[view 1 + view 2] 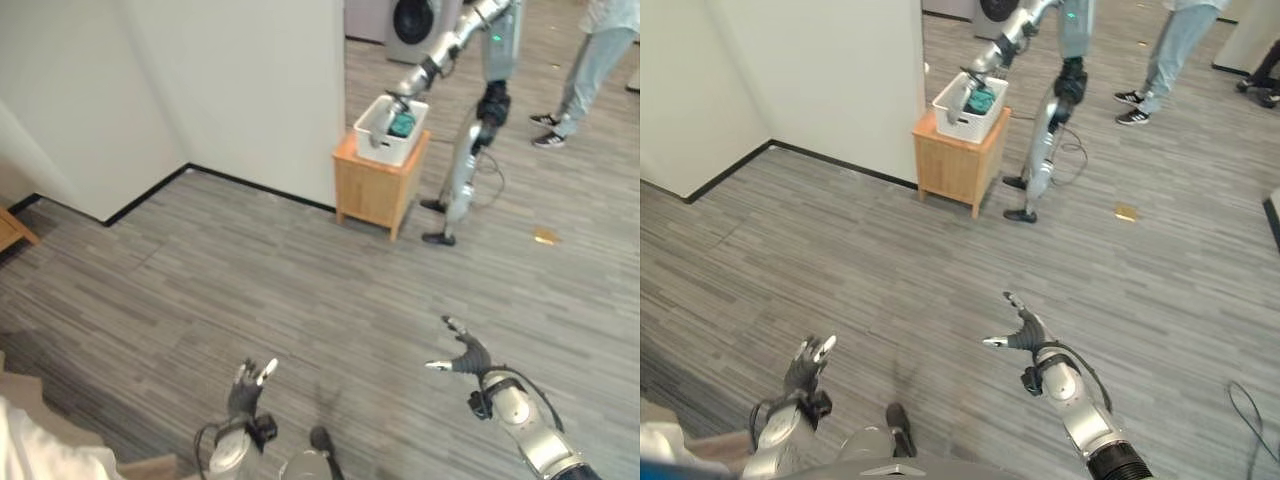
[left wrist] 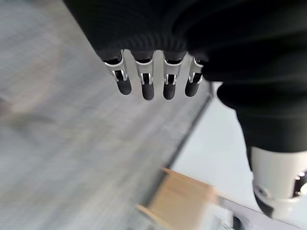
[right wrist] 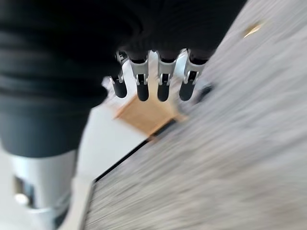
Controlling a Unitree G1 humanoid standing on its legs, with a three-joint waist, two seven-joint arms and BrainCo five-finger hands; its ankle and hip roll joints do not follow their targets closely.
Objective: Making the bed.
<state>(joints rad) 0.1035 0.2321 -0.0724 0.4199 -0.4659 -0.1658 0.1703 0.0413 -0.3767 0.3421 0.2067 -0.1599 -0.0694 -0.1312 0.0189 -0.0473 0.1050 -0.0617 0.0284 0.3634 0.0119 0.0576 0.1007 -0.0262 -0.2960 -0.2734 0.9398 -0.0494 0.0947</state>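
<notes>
While you look down from the left eye view, a fold of white bedding (image 1: 35,448) sits at the lower left corner, just beside your left side; the bed itself I cannot make out. Expect the cloth to be light, soft and limp, so it will likely sag and drag. A pinch at a hem or corner should serve better than a grab in the middle. Your left hand (image 1: 245,385) is raised low in front, fingers relaxed and empty. Your right hand (image 1: 465,355) is spread wide over bare grey plank floor (image 1: 300,290), holding nothing. Well apart from both hands, a wooden cabinet (image 1: 378,185) stands against the white wall (image 1: 250,90), with a white bin (image 1: 395,125) on top. A second robot (image 1: 480,100) reaches into that bin, and a person (image 1: 590,60) stands beyond it. Nothing lies between your hands and the bedding.

From the right eye view, a small yellowish scrap (image 1: 1127,212) lies on the floor, near the second robot's feet.

Through the left wrist view, the fingers (image 2: 146,84) hang straight and touch nothing, with the cabinet far off past them.

Through the right wrist view, the fingers (image 3: 144,81) are likewise straight and empty, over floor, with the cabinet beyond.
</notes>
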